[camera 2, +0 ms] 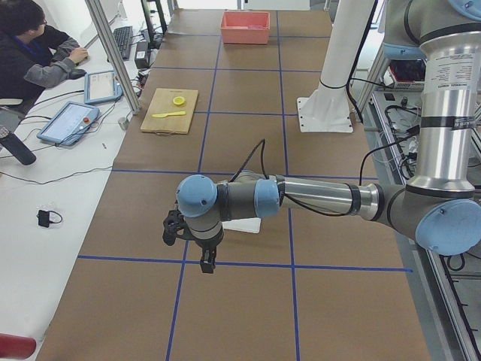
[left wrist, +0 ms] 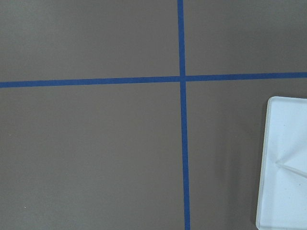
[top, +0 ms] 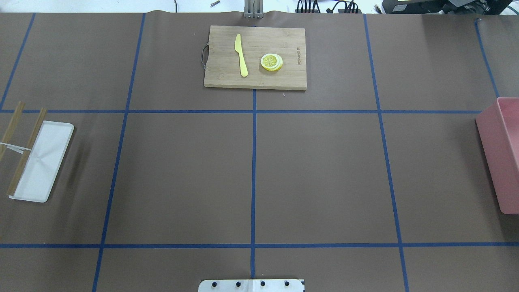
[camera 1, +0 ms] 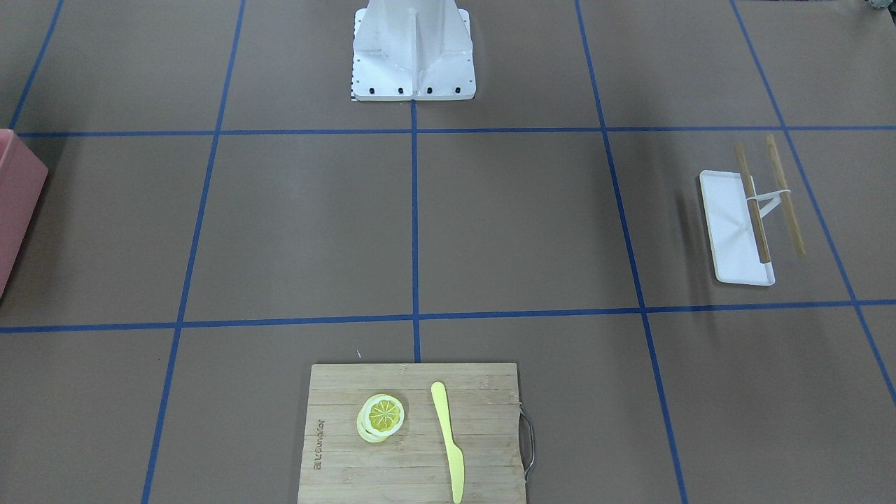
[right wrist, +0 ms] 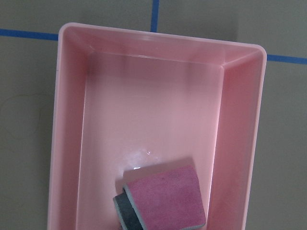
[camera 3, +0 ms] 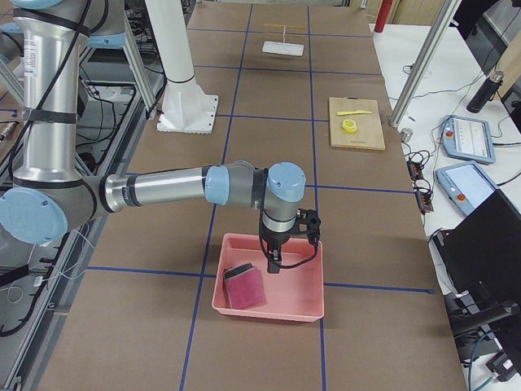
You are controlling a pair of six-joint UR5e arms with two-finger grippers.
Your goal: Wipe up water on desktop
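Note:
The desktop is a flat brown surface marked into squares by blue tape; I see no water on it. A pink sponge with a dark underside lies in a pink bin at the table's right end, also in the exterior right view. My right gripper hangs over the bin, beside and above the sponge; I cannot tell if it is open. My left gripper hovers over the desktop near a white tray; I cannot tell its state.
The white tray holds two wooden sticks at the left end. A bamboo cutting board with a lemon slice and a yellow knife lies at the far edge. An operator sits beyond it.

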